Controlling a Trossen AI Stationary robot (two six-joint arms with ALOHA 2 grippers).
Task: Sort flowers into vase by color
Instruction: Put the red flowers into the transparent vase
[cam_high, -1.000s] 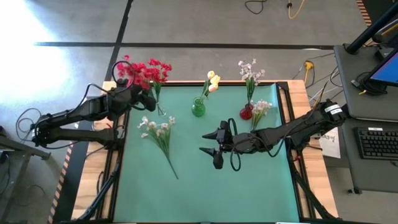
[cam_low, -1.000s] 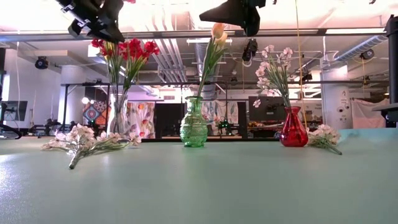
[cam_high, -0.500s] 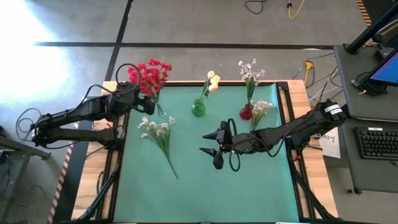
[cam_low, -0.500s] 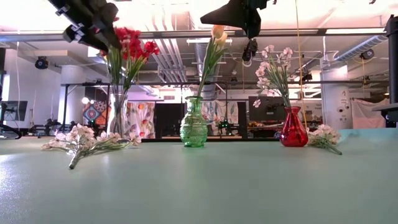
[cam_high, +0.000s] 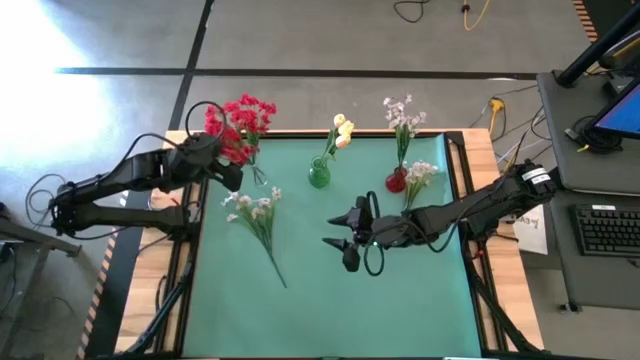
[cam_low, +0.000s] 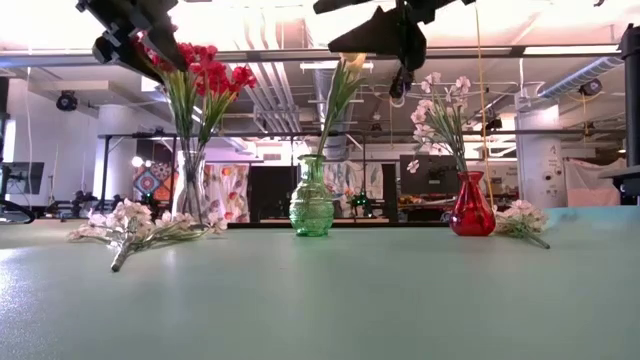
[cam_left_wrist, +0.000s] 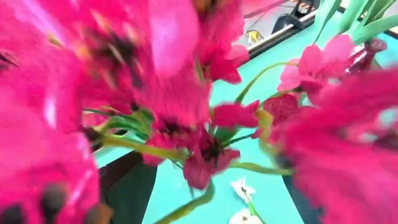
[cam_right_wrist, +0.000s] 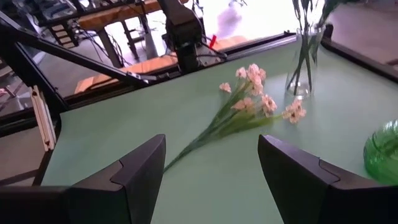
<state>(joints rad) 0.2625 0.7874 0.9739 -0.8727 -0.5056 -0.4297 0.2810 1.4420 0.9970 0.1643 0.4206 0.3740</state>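
Left side first: my left gripper (cam_high: 228, 175) hangs just beside the red flowers (cam_high: 240, 122), which stand in the clear vase (cam_low: 190, 185) at the back-left corner of the green mat (cam_high: 330, 300). From what I see the jaws are spread and nothing is pinched between them; wrist cam is filled w/ red blooms, so I'm right up against the bunch but not gripping it. I'd judge the red step is done: stems in the glass, grip let go.

Next over, a white-pink spray (cam_high: 255, 215) lies flat on the mat, near the clear vase, stem pointing toward me. That's the obvious next pick. It belongs w/ the pale sprays (cam_high: 403, 118) in the red vase (cam_high: 396, 181), so it has to cross the mat.

Middle: green vase (cam_high: 319, 174) w/ cream-yellow buds (cam_high: 342, 130), fine as is.

Right gripper (cam_high: 342, 243) hovers over mid-mat, fingers (cam_right_wrist: 134, 171) apart, empty, looking straight at that loose spray. Prob. this arm takes it: come down low, pinch the stem not the blooms.

Far right: another pale bunch (cam_high: 420, 175) lies just beside the red vase, also not yet in.
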